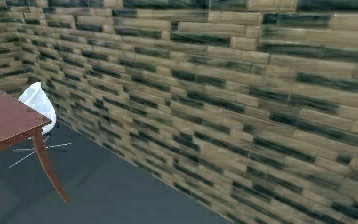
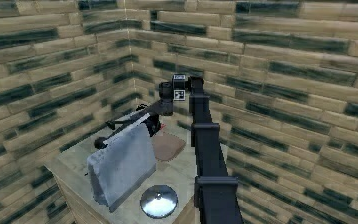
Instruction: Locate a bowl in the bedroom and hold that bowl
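A round grey bowl-like dish [image 2: 159, 203] with a shiny middle lies at the near edge of a pale wooden stand [image 2: 85, 192] in the arm side view. The dark arm bar [image 2: 209, 150] rises just to the right of it. Two white marker squares [image 2: 173, 90] sit at its far end. Left of them the gripper [image 2: 117, 126] reaches over the stand. A grey-blue sheet-like thing [image 2: 122, 165] stands upright right under the fingers, so I cannot tell whether the gripper holds anything. A flat brownish rounded thing [image 2: 168, 148] lies between that sheet and the arm.
Brick walls [image 2: 287, 90] meet in a corner behind the stand. In the forward view a brick wall [image 1: 217, 90] runs across close ahead. A dark wooden table [image 1: 7, 118] juts in at the left with a white thing [image 1: 37, 100] behind it. Dark floor [image 1: 117, 190] lies below.
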Tool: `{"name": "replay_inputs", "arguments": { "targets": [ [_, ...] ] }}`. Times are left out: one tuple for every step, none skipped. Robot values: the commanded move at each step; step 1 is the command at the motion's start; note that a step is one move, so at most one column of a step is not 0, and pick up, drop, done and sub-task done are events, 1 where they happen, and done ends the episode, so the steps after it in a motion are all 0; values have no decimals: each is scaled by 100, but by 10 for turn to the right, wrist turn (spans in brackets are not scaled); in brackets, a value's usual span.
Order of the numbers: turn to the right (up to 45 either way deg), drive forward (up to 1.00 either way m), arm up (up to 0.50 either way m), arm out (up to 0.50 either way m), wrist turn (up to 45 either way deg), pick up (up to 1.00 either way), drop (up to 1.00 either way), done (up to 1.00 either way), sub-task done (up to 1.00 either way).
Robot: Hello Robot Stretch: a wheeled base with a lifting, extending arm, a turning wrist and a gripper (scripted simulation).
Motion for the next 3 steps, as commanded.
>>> {"name": "replay_inputs", "arguments": {
  "targets": [
    [0,0,0,0,450,0,0,0,0],
    [0,0,0,0,330,0,0,0,0],
    [0,0,-30,0,0,0,0,0,0]
  ]
}}
